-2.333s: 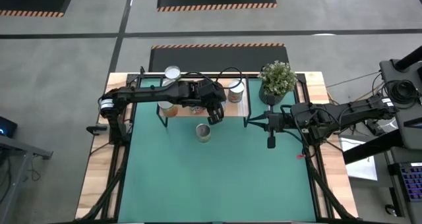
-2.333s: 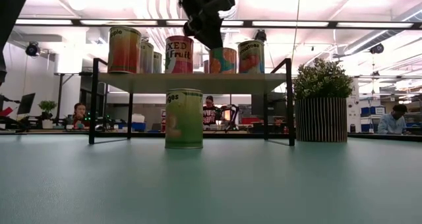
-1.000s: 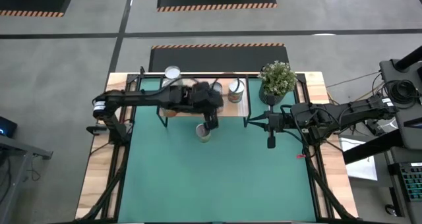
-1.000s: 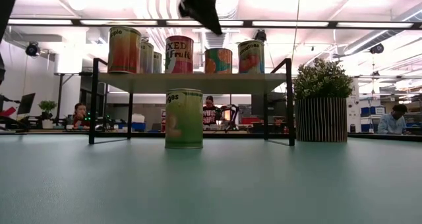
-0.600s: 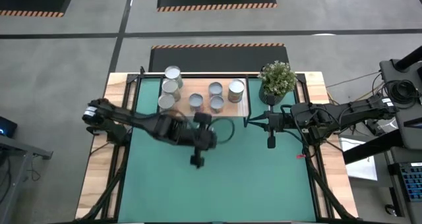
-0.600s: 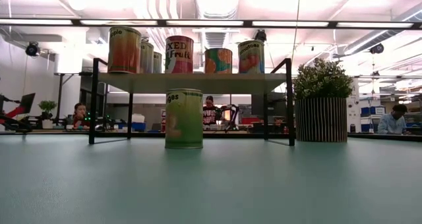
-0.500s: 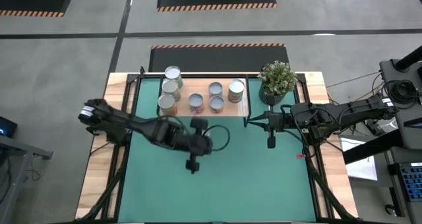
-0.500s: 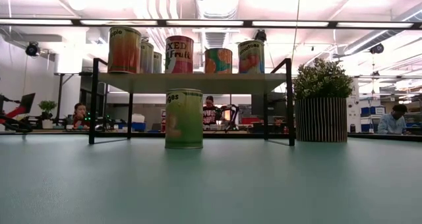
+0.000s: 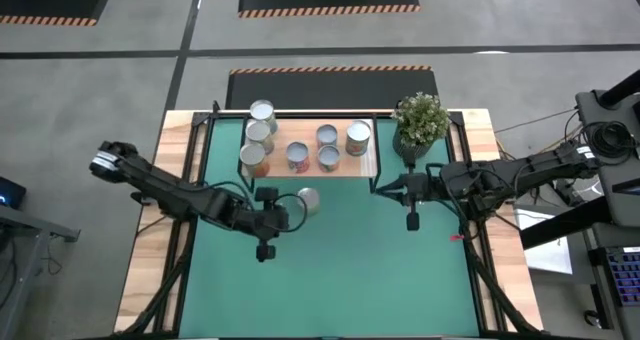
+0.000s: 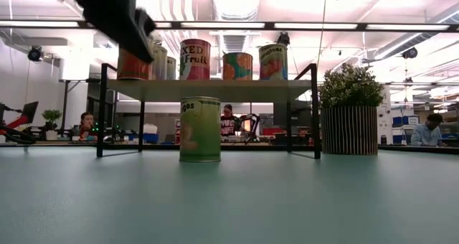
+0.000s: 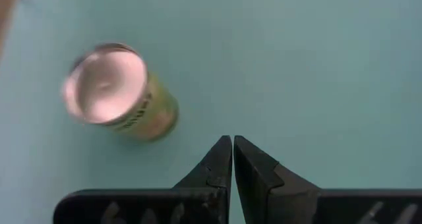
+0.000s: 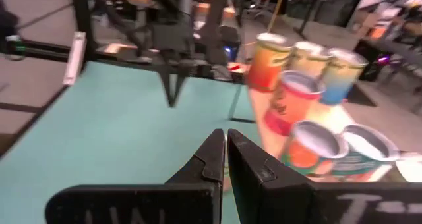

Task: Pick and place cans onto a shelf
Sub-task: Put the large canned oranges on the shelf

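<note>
Green-labelled, your one loose can [image 9: 308,200] stands upright on the mat [image 9: 380,280], just in front of the shelf [image 9: 372,167] and apart from it. Seven other cans [image 9: 328,158] sit on top of the shelf. Your left gripper [image 9: 266,252] hangs over the mat, farther out from the shelf than the loose can, fingers [image 11: 214,166] pressed together on nothing. Your right gripper [image 9: 411,220] waits off the shelf's plant-side end, below the potted plant [image 9: 420,120], fingers together too.
</note>
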You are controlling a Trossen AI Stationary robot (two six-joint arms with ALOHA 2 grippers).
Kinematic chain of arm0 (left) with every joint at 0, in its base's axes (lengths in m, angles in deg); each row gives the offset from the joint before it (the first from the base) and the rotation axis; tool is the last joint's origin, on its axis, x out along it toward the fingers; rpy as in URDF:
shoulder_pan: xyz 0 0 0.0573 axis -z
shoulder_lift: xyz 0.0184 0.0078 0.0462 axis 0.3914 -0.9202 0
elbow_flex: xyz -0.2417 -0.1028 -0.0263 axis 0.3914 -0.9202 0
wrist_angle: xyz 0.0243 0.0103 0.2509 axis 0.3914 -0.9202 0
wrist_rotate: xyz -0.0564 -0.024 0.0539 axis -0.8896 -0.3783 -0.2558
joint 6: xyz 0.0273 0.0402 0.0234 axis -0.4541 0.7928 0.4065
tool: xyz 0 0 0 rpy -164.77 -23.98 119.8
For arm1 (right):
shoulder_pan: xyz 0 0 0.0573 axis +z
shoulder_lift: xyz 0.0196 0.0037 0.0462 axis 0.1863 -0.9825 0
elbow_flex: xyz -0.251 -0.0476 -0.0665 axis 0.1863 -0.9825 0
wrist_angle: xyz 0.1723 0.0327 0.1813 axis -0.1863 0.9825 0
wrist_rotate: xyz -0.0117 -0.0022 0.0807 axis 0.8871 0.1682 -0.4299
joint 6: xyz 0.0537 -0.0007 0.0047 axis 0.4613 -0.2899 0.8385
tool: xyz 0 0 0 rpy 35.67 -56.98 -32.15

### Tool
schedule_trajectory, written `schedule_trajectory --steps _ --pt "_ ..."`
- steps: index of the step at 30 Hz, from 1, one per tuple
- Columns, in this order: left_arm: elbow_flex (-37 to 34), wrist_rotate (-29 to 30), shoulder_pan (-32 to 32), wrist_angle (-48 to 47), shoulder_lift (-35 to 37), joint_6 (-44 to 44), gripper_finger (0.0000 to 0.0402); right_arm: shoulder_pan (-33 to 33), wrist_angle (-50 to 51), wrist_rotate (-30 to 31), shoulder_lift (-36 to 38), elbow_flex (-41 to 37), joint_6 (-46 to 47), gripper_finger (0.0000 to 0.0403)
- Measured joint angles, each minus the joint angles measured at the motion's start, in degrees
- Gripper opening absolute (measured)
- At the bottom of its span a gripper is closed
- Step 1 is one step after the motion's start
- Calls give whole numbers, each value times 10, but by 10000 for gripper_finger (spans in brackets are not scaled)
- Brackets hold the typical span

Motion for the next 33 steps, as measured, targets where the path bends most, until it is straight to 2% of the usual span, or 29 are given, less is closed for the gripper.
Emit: schedule_trajectory --steps 5,10,15,22,29,33 --pt "-91 -1 4 163 7 -17 0 41 2 3 -20 0 31 9" --pt "-145 7 3 227 -1 -63 11 70 13 7 -57 0 62 9" --pt "-166 27 3 259 -8 -114 44 90 16 44 -87 0 62 9" --pt "-168 55 2 261 -29 -152 144 104 16 49 -100 0 59 9" --pt "-167 155 2 269 -79 -183 279 110 27 51 -89 0 44 9" --pt "-167 196 1 320 -110 -188 328 110 34 63 -87 0 36 9"
